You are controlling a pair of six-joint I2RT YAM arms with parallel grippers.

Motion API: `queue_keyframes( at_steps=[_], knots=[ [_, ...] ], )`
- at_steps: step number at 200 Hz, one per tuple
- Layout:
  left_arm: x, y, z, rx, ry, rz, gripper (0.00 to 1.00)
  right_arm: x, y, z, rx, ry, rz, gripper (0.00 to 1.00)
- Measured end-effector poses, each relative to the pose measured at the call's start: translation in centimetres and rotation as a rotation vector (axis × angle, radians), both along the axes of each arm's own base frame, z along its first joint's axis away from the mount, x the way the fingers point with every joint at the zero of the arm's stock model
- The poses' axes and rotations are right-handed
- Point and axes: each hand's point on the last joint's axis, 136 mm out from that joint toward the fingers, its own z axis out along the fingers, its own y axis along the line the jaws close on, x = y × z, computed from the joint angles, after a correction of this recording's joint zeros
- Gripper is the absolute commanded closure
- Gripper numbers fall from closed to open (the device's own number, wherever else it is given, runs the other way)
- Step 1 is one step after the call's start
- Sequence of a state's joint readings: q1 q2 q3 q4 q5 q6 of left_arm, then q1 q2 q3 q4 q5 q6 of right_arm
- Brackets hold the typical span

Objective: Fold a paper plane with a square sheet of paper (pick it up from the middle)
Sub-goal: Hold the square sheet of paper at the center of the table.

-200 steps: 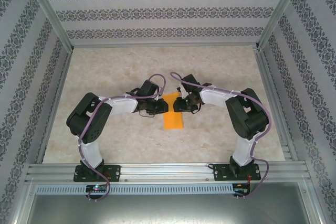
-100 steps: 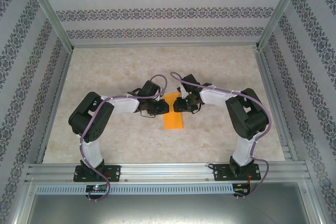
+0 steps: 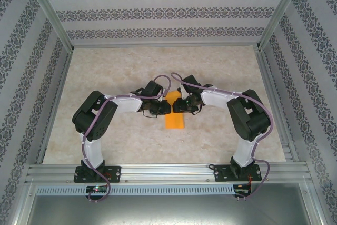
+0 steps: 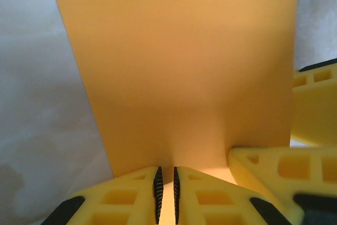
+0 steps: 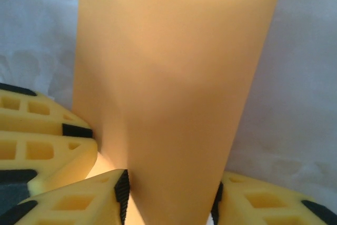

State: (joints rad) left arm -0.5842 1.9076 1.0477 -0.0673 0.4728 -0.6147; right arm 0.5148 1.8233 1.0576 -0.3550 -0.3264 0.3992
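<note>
The square sheet of paper (image 3: 175,121) is bright orange and lies on the table's middle as a narrow folded rectangle, with no paper plane shape in view. My left gripper (image 3: 167,108) meets it from the left. In the left wrist view the left gripper (image 4: 166,171) is shut on a raised ridge of the sheet (image 4: 179,67). My right gripper (image 3: 176,106) faces it from the right. In the right wrist view the right gripper (image 5: 169,185) stands open, its jaws wide on either side of the paper (image 5: 174,77), which rises between them.
The marble-patterned table (image 3: 116,67) is framed by aluminium rails (image 3: 168,172) and patterned walls. The two grippers are almost touching over the paper: right fingers (image 4: 274,167) show in the left wrist view, left fingers (image 5: 42,151) in the right wrist view.
The left arm has shifted a little to the right, towards the paper. The right gripper's jaws have spread wider. The paper has shifted slightly to the right and towards the back.
</note>
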Motion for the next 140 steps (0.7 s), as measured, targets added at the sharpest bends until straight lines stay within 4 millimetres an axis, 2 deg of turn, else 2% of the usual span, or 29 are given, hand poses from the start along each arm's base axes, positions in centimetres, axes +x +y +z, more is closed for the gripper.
queue_keyframes(
  at_steps=[13,43,60,88,140],
  knots=[
    [0.0,0.0,0.0,0.004,-0.005,-0.004,0.81,-0.1,-0.3,0.2,0.001,-0.008,-0.006,0.5],
    [0.1,-0.1,-0.1,0.008,-0.012,-0.009,0.8,-0.5,-2.4,1.0,0.004,-0.014,-0.06,0.51],
    [0.1,-0.1,0.0,0.009,-0.013,-0.009,0.81,-0.5,-2.8,2.2,0.032,-0.033,-0.086,0.58],
    [0.1,-0.1,0.0,0.009,-0.014,-0.009,0.81,-1.0,-1.6,3.9,0.157,-0.043,-0.108,0.69],
    [0.1,-0.1,0.0,0.01,-0.015,-0.009,0.81,-1.1,1.0,3.6,0.335,0.036,-0.148,0.79]
  ],
)
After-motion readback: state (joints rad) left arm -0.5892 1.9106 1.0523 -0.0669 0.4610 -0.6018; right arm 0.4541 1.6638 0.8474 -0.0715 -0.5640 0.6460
